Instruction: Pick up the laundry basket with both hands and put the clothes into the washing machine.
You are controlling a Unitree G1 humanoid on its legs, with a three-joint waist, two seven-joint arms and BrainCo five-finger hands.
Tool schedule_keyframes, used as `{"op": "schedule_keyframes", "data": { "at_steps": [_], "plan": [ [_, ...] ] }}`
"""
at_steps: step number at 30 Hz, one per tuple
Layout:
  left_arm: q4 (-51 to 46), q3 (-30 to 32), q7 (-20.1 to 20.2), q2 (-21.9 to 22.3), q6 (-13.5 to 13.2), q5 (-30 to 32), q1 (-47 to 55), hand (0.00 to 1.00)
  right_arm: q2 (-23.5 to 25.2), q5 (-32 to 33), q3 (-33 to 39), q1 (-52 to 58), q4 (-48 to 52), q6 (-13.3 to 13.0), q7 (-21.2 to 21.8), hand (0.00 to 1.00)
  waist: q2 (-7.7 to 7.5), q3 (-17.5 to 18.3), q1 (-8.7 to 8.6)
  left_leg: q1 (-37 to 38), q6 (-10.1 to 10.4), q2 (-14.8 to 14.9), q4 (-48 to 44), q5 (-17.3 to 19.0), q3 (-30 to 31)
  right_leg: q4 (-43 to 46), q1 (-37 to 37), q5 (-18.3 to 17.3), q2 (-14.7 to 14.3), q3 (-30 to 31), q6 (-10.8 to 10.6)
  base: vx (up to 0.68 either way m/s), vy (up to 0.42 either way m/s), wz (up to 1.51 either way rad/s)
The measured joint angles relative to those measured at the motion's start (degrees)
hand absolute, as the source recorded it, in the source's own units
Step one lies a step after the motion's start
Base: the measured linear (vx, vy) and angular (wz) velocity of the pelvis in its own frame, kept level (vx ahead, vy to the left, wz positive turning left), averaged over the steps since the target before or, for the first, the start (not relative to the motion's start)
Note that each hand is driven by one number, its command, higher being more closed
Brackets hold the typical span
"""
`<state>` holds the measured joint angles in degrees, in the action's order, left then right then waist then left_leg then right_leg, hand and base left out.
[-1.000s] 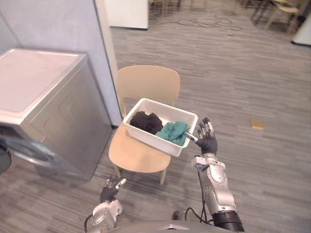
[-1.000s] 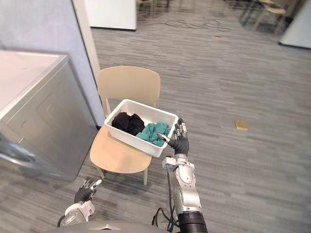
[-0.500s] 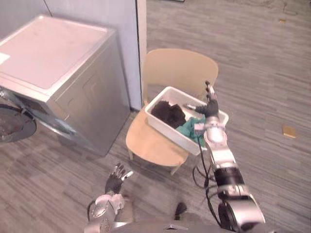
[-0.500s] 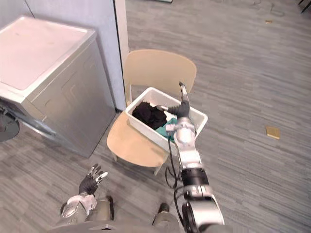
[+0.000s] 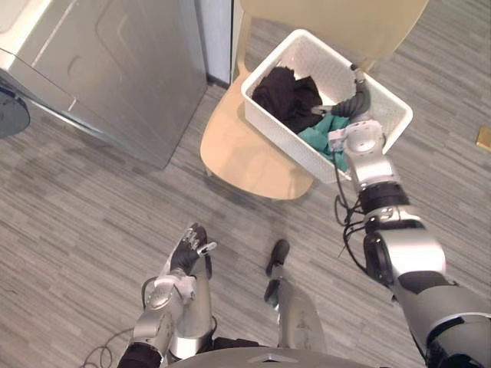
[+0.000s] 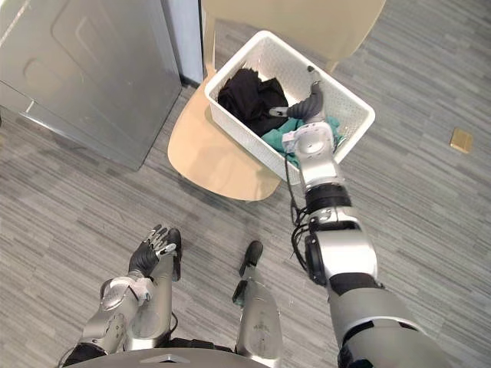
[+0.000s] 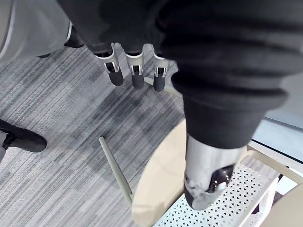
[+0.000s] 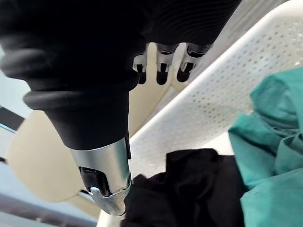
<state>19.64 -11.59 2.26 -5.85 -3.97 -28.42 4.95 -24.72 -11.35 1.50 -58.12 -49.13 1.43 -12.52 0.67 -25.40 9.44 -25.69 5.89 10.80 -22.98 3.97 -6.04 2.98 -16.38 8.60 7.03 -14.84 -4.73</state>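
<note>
A white perforated laundry basket (image 5: 295,142) rests on the seat of a beige chair (image 5: 245,157). In it lie a black garment (image 5: 285,90) and a teal garment (image 5: 324,138). My right hand (image 5: 357,98) is open and hovers inside the basket over the teal cloth, near the far wall. Seen from the right wrist, its straight fingers (image 8: 161,71) point along the basket wall (image 8: 213,118), touching nothing. My left hand (image 5: 186,251) hangs low over the floor, open and well short of the chair. The grey washing machine (image 5: 107,69) stands at the left, its round door (image 5: 11,112) swung open.
A pale wall post (image 5: 219,38) stands between the washing machine and the chair. A small tan object (image 5: 483,138) lies on the grey plank floor at the right. The chair's backrest (image 6: 307,23) rises behind the basket.
The camera has tipped down and moved closer, so the whole scene has shifted. My right hand has gone from beside the basket to over its inside. The left hand stays low.
</note>
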Motion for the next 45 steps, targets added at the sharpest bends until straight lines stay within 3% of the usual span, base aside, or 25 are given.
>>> {"op": "schedule_keyframes", "data": {
  "at_steps": [6, 17, 25, 31, 32, 38, 45],
  "plan": [
    [0.11, 0.84, -1.84, 0.47, -1.12, -0.18, -2.66, 0.0, -4.08, 2.01, -4.88, -3.73, -4.6, -0.13, 2.62, 0.0, -0.77, -1.41, 0.17, -4.77, 0.37, 0.88, -0.97, -0.19, 1.23, 0.13, -3.62, 0.79, -0.88, -0.97, 0.52, -0.07, -0.031, 0.02],
    [-6.92, 1.61, -1.78, 2.61, -1.83, -5.41, -3.36, 0.0, -5.22, -0.29, -16.61, -11.03, -14.16, -0.88, 4.61, 0.0, -1.74, -2.17, 1.31, -10.29, 0.7, 1.39, 0.21, -2.53, 2.89, -2.08, -7.34, 2.28, -1.77, -3.43, 0.8, 0.0, -0.038, 0.05],
    [-14.9, 0.15, -1.76, 3.42, -2.9, -7.33, -4.36, 0.0, -7.3, -0.19, -22.03, -17.01, -19.63, -1.42, 4.88, 0.0, -2.37, -2.82, 2.77, -12.67, 1.43, 0.47, 7.25, -7.29, 4.39, -6.19, -9.99, 5.18, -2.12, -4.89, 0.27, 0.03, -0.03, 0.12],
    [-19.45, 0.0, -1.72, 5.05, -3.58, -8.87, -5.52, 0.0, -9.79, 1.11, -24.47, -20.55, -20.44, -2.84, 6.2, 0.0, -2.66, -2.98, 2.76, -13.57, 2.05, 0.57, 12.66, -10.57, 4.76, -6.62, -12.79, 5.74, -2.46, -4.83, 0.18, 0.0, -0.007, 0.02],
    [-20.32, 0.06, -1.69, 5.43, -3.58, -9.64, -5.65, 0.0, -9.85, 2.61, -25.22, -21.33, -20.01, -2.84, 6.31, 1.0, -2.77, -2.94, 2.75, -13.8, 2.5, 0.77, 13.78, -11.24, 4.72, -6.66, -13.57, 5.69, -2.52, -4.78, 0.12, -0.02, -0.013, -0.03],
    [-21.87, 0.12, -1.0, 7.04, -4.01, -12.01, -5.6, 0.0, -11.19, 8.19, -25.48, -22.2, -14.79, -4.16, 6.27, 1.0, -4.59, -2.9, 2.55, -17.3, 3.45, 2.05, 14.36, -13.05, 5.0, -6.86, -17.13, 4.87, -3.51, -5.98, -0.97, -0.05, -0.01, -0.08],
    [-21.87, 0.17, -0.52, 6.98, -4.07, -13.03, -5.25, 0.0, -12.13, 14.78, -24.36, -18.96, -8.01, -6.87, 6.25, 1.0, -4.59, -2.9, 3.68, -18.49, 3.87, 2.77, 15.35, -14.4, 6.74, -7.12, -17.62, 5.4, -4.48, -7.97, -0.2, -0.01, 0.009, 0.05]
  ]
}}
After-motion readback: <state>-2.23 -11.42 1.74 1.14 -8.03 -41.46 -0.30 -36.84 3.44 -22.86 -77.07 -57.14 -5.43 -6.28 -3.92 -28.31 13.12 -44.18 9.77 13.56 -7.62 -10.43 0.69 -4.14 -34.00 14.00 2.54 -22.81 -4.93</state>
